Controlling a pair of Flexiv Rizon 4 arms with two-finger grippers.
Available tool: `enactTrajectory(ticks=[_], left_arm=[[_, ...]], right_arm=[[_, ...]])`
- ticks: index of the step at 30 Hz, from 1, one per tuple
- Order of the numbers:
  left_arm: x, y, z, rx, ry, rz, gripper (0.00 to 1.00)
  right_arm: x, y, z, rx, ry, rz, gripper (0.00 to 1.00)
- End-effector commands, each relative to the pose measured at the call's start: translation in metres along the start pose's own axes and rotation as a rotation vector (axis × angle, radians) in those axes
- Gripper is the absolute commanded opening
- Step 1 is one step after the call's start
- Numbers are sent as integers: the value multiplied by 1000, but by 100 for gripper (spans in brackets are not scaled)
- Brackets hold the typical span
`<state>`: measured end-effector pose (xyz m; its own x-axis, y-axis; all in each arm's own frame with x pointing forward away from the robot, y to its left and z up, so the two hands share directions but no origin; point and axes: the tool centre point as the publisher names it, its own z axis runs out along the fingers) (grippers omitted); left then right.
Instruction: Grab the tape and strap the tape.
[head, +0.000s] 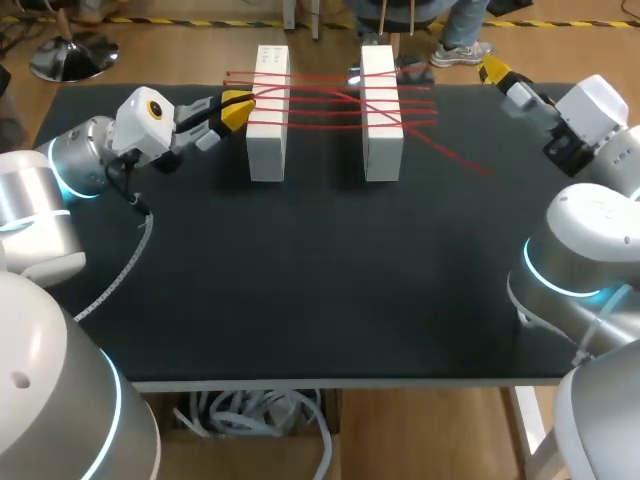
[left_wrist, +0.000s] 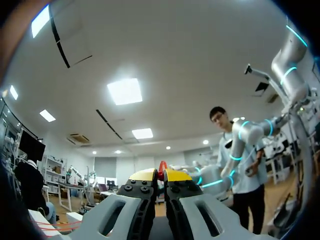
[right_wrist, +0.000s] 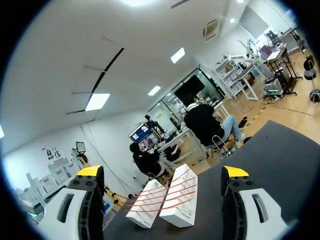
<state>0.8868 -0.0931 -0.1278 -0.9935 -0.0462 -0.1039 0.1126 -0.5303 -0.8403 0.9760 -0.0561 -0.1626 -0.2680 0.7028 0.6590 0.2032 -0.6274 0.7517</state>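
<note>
Left gripper (head: 237, 108) sits at the table's (head: 300, 280) ten o'clock, its fingers pressed together on the red tape (head: 330, 105) (a red sliver shows between its yellow tips in the wrist view). That tape runs in several strands across two white blocks (head: 268, 140) at twelve o'clock. Right gripper (head: 492, 70), at two o'clock, has its fingers spread wide.

Silver-white arms (head: 40, 215), cyan glow rings at joints; left gripper (left_wrist: 160, 176) grey, yellow tips, blk screws
</note>
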Motion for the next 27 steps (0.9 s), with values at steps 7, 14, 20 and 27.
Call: enactTrajectory(ticks=[7,14,20,27], left_arm=[[-5,2,1,-8,-24,1,0],[-9,1,-2,-9,-40,2,0],[-9,1,-3,-12,-55,5,0],[-9,1,-3,-12,-55,5,0]], right_arm=[[-2,0,-1,-1,5,2,100],[-2,0,-1,-1,5,2,100],[-2,0,-1,-1,5,2,100],[3,2,-6,-46,-7,109,100]])
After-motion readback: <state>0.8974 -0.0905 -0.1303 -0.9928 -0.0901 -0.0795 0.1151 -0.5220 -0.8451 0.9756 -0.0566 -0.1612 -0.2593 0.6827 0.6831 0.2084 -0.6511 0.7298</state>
